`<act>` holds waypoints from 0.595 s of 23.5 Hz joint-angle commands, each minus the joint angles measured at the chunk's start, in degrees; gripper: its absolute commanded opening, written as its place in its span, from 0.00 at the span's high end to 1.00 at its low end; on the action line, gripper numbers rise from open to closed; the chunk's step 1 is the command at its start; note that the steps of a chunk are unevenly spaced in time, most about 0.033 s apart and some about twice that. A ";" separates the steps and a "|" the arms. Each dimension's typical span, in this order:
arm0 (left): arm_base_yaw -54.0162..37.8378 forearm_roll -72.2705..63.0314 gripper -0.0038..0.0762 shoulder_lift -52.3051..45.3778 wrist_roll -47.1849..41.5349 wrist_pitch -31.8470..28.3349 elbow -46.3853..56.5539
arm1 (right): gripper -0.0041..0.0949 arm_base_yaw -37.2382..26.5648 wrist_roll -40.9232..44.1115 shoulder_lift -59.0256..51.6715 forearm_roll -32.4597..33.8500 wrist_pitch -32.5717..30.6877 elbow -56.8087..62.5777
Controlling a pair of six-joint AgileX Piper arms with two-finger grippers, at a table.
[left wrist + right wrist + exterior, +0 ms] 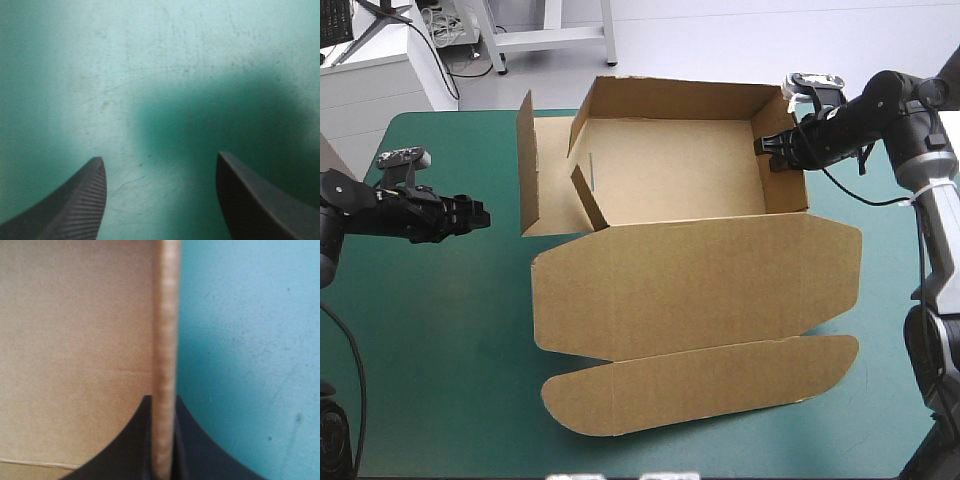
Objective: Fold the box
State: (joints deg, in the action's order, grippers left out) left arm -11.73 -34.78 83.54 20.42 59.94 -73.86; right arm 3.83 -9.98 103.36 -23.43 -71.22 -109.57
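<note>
Toward the far side of the desk stands the box, lid flat nearward. Right jaws grip its right wall; left jaws hang open, well apart. Hold that wall upright while tucking the left flap.

Brown box, walls raised (lid flat), mid-table

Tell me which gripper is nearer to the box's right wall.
Right. The right gripper is shut on the box's right wall; the left gripper hangs open over the teal-green cover, off the box's left side, not touching it.
</note>
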 commanded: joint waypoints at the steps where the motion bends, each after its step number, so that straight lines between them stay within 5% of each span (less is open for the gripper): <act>1: 0.27 -10.81 0.38 0.13 0.30 -1.65 -1.74 | 0.98 -0.55 -0.18 -3.78 -4.49 -0.69 -1.93; 14: 0.27 -30.88 0.38 1.34 9.53 3.71 -1.74 | 0.98 4.21 0.52 -1.80 -4.70 -0.58 -1.41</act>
State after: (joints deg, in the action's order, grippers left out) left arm -11.73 -58.23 86.85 28.02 60.87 -73.86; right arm 7.31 -9.99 103.85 -25.79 -71.22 -109.52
